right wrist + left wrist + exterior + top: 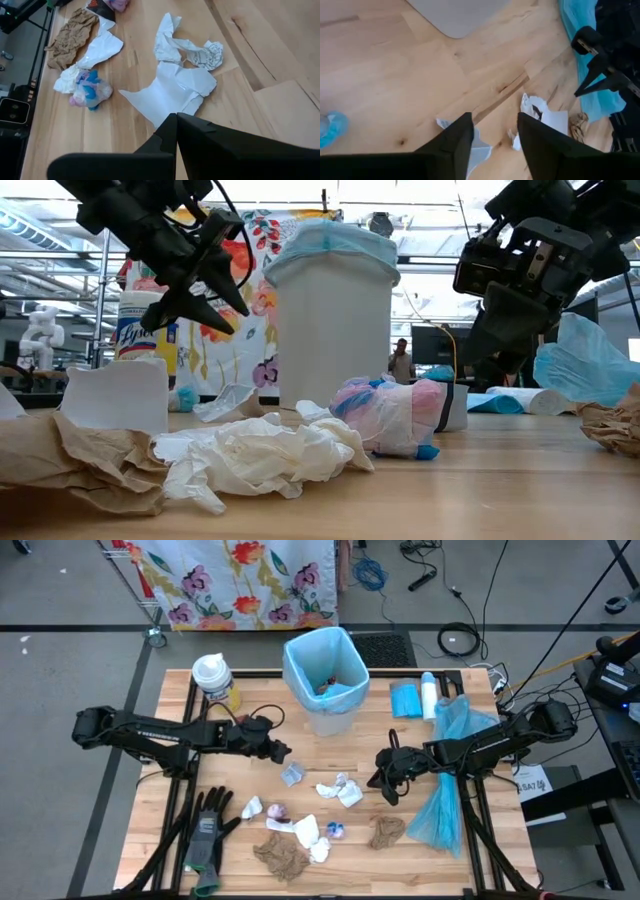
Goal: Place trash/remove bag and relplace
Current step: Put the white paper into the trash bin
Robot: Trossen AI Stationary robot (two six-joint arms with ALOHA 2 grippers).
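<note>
We're in the trash-collection step, bag swap not started.

Left side of the table: a pair of black-and-grey gloves lies near the front-left corner, not trash. A wipes canister stands near the back edge.

Left gripper hangs above the table just left of centre, in front of the bin. Fingers apart, nothing between them in the left wrist view. Directly below sits a small white-grey scrap, still on the wood.

The bin stands at the back edge, centre, lined with a blue bag; a few pieces already show inside.

The remaining trash is spread across the front-centre of the table: white tissue wads, brown paper towels, a bluish-purple wrapper.

Right gripper hovers right of centre, fingers together and empty, above a flat white sheet. A loose blue bag drapes toward the front-right corner, and a roll of spare bags lies right of the bin.

Next, in our judgement: left drops straight down on the scrap under it, closes, lifts and carries it over the bin rim. The scrap is thin and flat, so we need fingertips right down at the wood.
</note>
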